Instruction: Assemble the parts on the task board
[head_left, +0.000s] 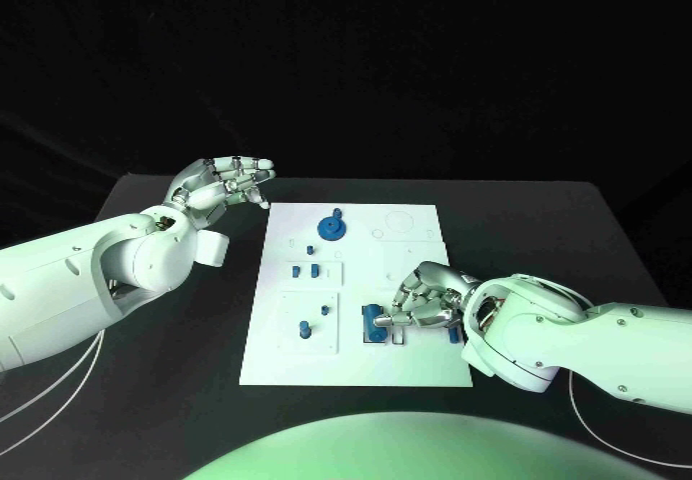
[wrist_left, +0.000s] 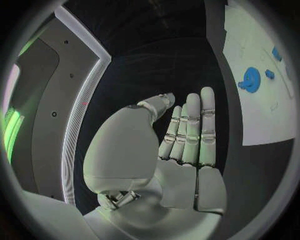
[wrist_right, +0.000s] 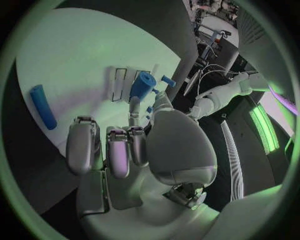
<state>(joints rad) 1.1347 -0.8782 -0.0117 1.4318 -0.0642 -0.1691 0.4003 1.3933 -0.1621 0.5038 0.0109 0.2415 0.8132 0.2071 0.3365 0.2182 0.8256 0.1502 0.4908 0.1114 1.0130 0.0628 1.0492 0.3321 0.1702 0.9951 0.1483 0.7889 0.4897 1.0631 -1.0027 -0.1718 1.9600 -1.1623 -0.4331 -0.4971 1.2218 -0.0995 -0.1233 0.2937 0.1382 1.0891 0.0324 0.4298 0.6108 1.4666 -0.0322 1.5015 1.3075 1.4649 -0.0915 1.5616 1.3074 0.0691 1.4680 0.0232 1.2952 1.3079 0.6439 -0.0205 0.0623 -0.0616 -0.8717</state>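
We see the left arm come in from the left edge and reach toward the far left of the tabletop, where the left hand hangs raised, palm turned down and inward. Its fingers lie straight and close side by side, the thumb bent across toward them, and they hold nothing. The right arm comes in from the right edge, low and near, with its wrist bent toward the middle. The right hand is turned down, its fingers curled inward. We cannot tell whether they close on anything.
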